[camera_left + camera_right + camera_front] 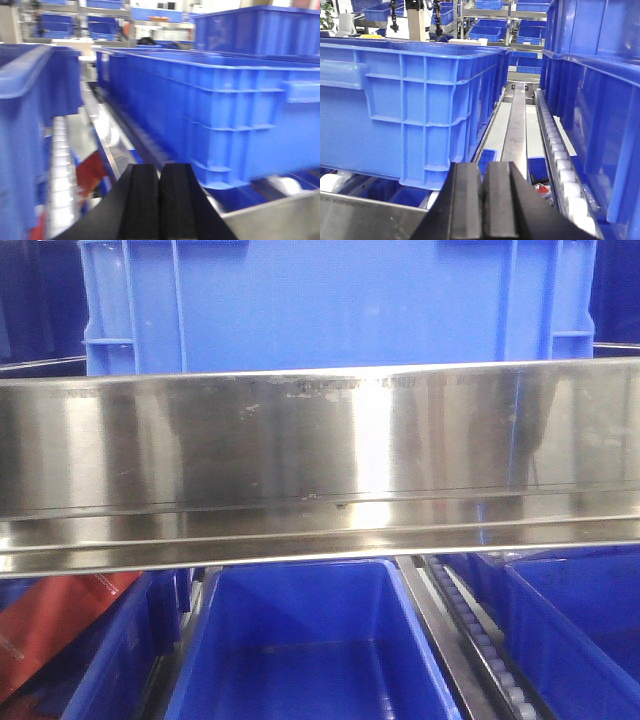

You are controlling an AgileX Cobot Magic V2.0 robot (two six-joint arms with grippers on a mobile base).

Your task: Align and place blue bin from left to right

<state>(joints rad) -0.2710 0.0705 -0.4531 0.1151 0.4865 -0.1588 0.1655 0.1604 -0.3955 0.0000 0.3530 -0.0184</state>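
The blue bin (pixel 340 305) stands on the upper shelf, behind a shiny steel rail (pixel 320 460). Its flat front wall fills the top of the front view. In the left wrist view the blue bin (pixel 220 115) sits to the right of my left gripper (pixel 159 172), whose black fingers are pressed together with nothing between them. In the right wrist view the blue bin (pixel 410 100) lies to the left of my right gripper (pixel 484 170), which is shut and empty too. Neither gripper touches the bin.
Other blue bins flank it: one at the left (pixel 25 130), a stack at the right (pixel 600 110). White roller tracks (pixel 562 160) run along the shelf lanes. Below the rail lie open blue bins (pixel 300 650) and a red box (pixel 60 615).
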